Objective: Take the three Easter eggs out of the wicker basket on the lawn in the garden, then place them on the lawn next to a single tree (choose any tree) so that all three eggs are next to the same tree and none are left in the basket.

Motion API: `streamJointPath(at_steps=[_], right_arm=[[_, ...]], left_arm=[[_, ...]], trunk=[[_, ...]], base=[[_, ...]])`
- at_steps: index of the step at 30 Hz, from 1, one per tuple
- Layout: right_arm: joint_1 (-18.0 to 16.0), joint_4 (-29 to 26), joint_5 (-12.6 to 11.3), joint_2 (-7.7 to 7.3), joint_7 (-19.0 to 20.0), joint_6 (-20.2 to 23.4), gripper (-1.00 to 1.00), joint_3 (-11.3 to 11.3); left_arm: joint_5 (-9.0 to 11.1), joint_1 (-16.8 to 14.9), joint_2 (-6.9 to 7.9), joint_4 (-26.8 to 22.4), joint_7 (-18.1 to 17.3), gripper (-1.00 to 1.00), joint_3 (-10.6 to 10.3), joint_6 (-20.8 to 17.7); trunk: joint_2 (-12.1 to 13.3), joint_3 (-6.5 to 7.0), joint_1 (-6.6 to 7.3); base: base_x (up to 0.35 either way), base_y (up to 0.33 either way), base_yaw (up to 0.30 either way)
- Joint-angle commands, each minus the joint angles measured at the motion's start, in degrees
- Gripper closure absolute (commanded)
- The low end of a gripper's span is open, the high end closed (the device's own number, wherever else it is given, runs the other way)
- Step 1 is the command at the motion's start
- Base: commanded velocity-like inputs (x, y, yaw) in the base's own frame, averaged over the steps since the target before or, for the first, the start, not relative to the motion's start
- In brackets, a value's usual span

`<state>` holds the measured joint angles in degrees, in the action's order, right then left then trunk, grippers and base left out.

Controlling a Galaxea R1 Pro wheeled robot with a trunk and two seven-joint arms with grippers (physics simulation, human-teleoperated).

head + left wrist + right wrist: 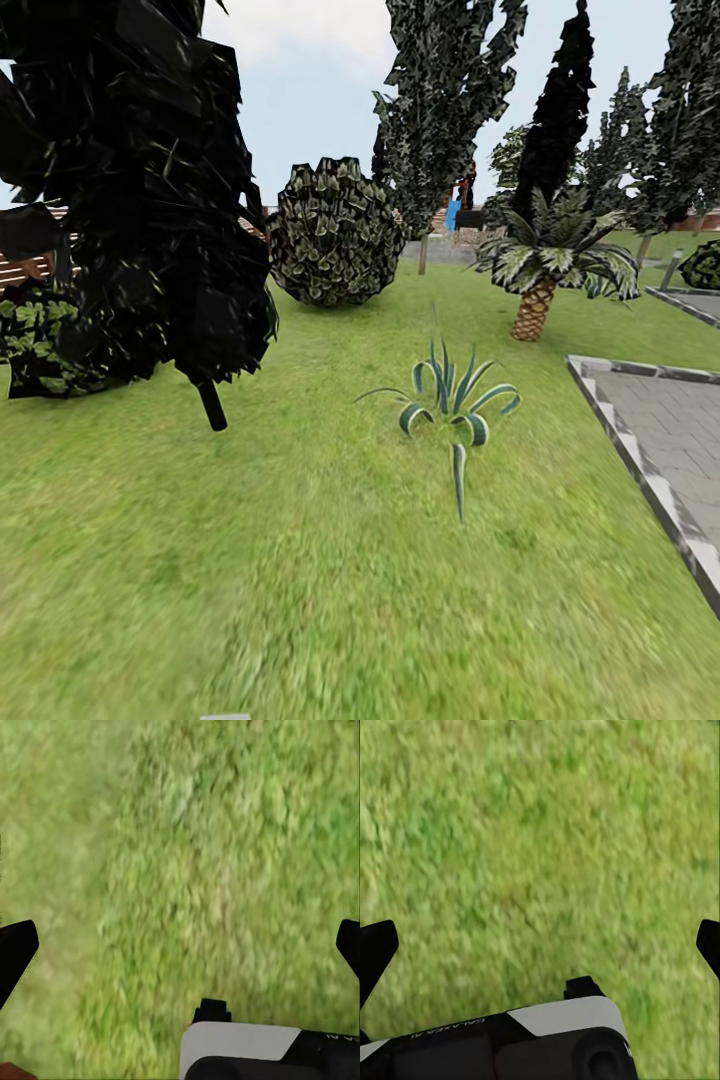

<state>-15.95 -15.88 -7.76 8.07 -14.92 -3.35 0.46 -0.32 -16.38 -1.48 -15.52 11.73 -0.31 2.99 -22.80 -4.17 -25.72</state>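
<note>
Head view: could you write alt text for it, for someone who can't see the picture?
A sunny garden lawn seen from the robot's head, with a small spiky striped plant in the middle. A black-leaved tree stands at left, a round bush and a small palm farther back, with taller trees behind. A grey paved area with a stone kerb lies at right.

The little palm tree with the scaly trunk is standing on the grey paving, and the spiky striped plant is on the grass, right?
Not quite. In the head view the little palm stands on the lawn, not on the grey paving, which lies nearer, off to the right. The spiky striped plant is indeed on the grass.
</note>
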Motion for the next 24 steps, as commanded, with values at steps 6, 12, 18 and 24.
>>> streamJointPath(at_steps=[6, 12, 18, 24], right_arm=[[-0.05, 0.02, -0.65, 0.01, -0.11, -0.34, -1.00, 0.07], [-0.05, 0.03, -0.66, 0.01, -0.11, -0.34, -1.00, 0.07], [-0.05, 0.05, -0.63, 0.01, -0.11, -0.34, -1.00, 0.07], [-0.05, 0.05, -0.62, 0.01, -0.11, -0.34, -1.00, 0.07]], left_arm=[[-0.03, -0.05, -0.01, 0.05, 0.19, -1.00, -0.04, 0.18], [0.00, -0.05, -0.01, 0.05, 0.18, -1.00, -0.04, 0.18], [-0.02, -0.05, -0.01, 0.05, 0.21, -1.00, -0.04, 0.19], [-0.14, -0.05, -0.01, 0.05, 0.20, -1.00, -0.04, 0.22]], trunk=[[-0.11, -0.12, -0.07], [-0.11, -0.13, -0.07], [-0.11, -0.22, -0.07], [-0.11, -0.35, -0.07]], base=[[0.322, 0.113, 0.000], [0.302, 0.145, 0.000], [0.295, 0.158, -0.024], [0.293, 0.157, -0.160]])
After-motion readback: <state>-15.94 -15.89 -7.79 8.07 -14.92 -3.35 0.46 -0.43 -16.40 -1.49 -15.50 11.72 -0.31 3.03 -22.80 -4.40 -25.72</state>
